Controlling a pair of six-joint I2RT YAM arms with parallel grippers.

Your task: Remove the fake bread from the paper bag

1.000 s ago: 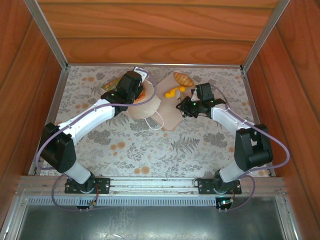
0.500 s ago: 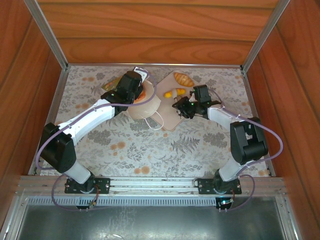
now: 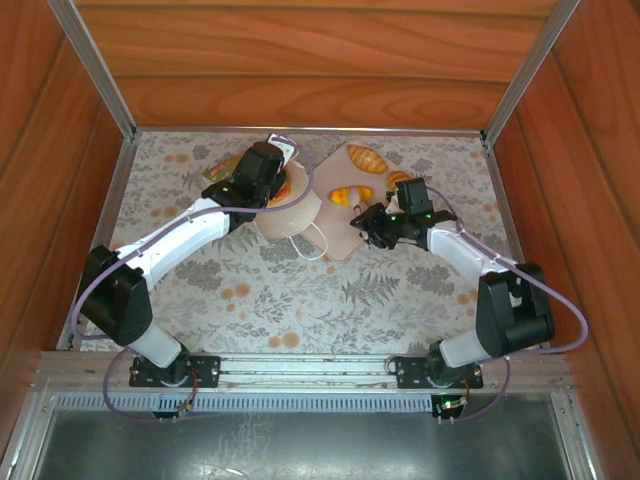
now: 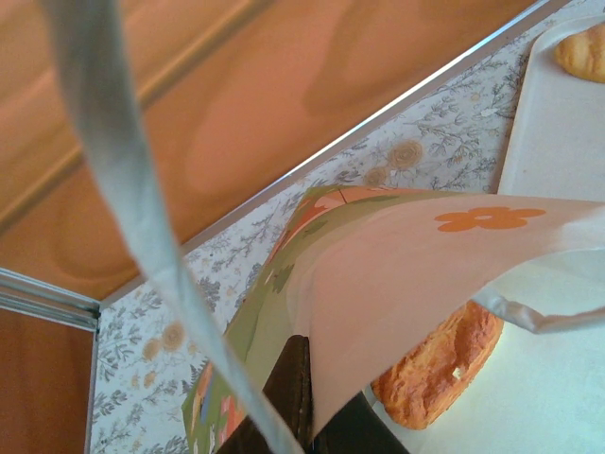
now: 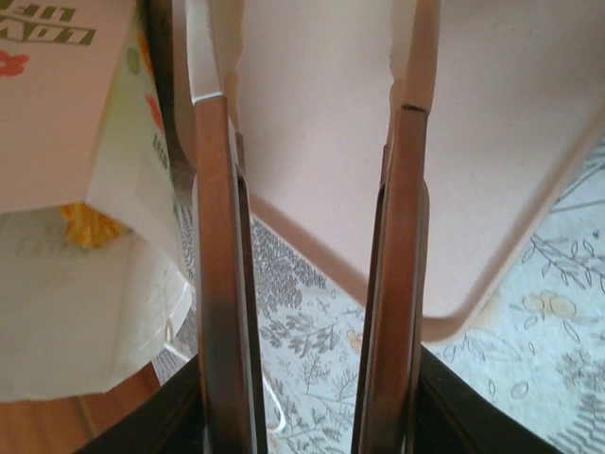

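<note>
Lettering on the white floral-print paper bag (image 5: 57, 95) is green capitals, cut off at frame edge, apparently "LOVE LIFE"; an orange flower logo (image 4: 485, 218) marks its wall. Left hand (image 4: 317, 421) pinches the bag's rim, fingers (image 4: 288, 392) mostly hidden by paper, with one golden toy pastry (image 4: 440, 364) half covered inside. Right hand (image 5: 312, 57) spread, empty, above the flat pink tray (image 5: 492, 142) carrying more pastries (image 3: 366, 158).

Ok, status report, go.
Left tool shut on paper bag rim. Right tool open, empty, over pink tray. Fake bread showing in bag, more bread on tray. Nothing blocking.
</note>
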